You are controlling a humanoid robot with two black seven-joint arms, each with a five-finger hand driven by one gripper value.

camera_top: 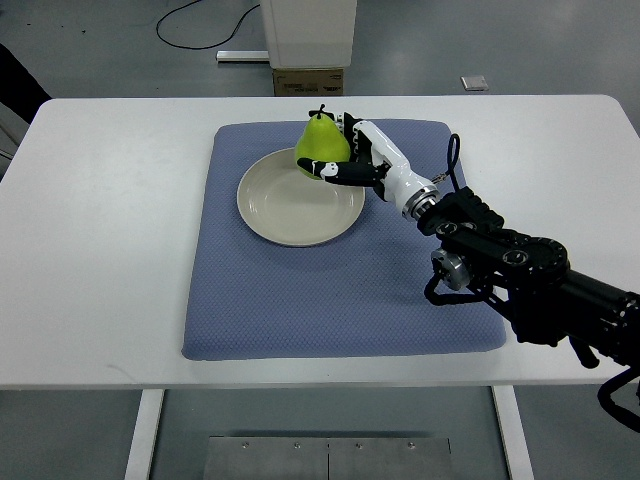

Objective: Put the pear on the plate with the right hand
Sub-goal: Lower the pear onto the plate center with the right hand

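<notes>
A yellow-green pear [321, 143] with a dark stem is upright in my right hand [352, 152], over the far right rim of the beige plate [290, 205]. The right hand's fingers are curled around the pear from its right side. I cannot tell whether the pear touches the plate. The plate lies on a blue mat [340, 280]. The right arm comes in from the lower right edge. The left arm does not show.
The mat lies on a white table [100, 250]. Beyond the table's far edge stand a white post base with a cardboard box [308, 80], a black cable on the floor [200, 35], and a small grey floor plate [474, 83].
</notes>
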